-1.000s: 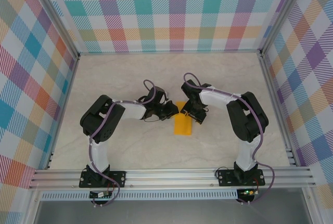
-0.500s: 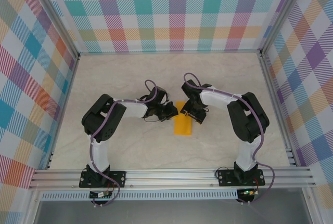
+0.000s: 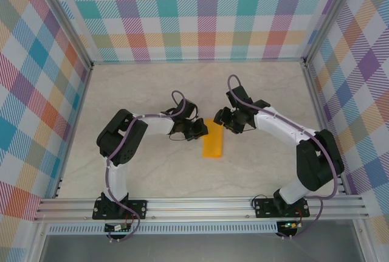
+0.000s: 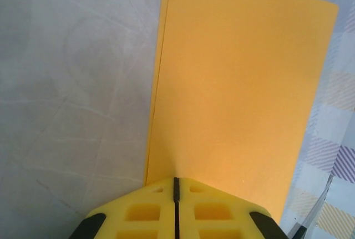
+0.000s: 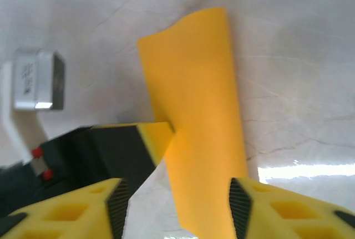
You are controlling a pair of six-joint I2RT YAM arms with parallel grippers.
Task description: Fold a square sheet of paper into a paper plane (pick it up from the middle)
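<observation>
The square sheet of paper (image 3: pixel 213 144) is orange-yellow and folded into a narrow double-layer strip (image 4: pixel 238 84) on the table's middle. My left gripper (image 3: pixel 203 129) comes in from the left and is shut on the strip's left edge, its yellow pads (image 4: pixel 144 211) pressed together. In the right wrist view the strip (image 5: pixel 199 111) runs upward between the pads of my right gripper (image 5: pixel 177 206), with a gap on the left side only. That right gripper (image 3: pixel 223 120) is open at the strip's far right corner. The left gripper's fingertip (image 5: pixel 158 136) pinches the strip's left edge.
Pale marble-patterned tabletop (image 3: pixel 140 92) lies inside checked walls with aluminium rails (image 3: pixel 200 204) at the near edge. The left arm's elbow (image 3: pixel 118 137) sits at mid-left, the right arm's elbow (image 3: pixel 316 158) at right. A small silver block (image 5: pixel 37 79) is by the left gripper.
The right arm has stretched out, its elbow moving right and its gripper rising above the strip while its jaws narrowed. The left gripper stays shut on the paper.
</observation>
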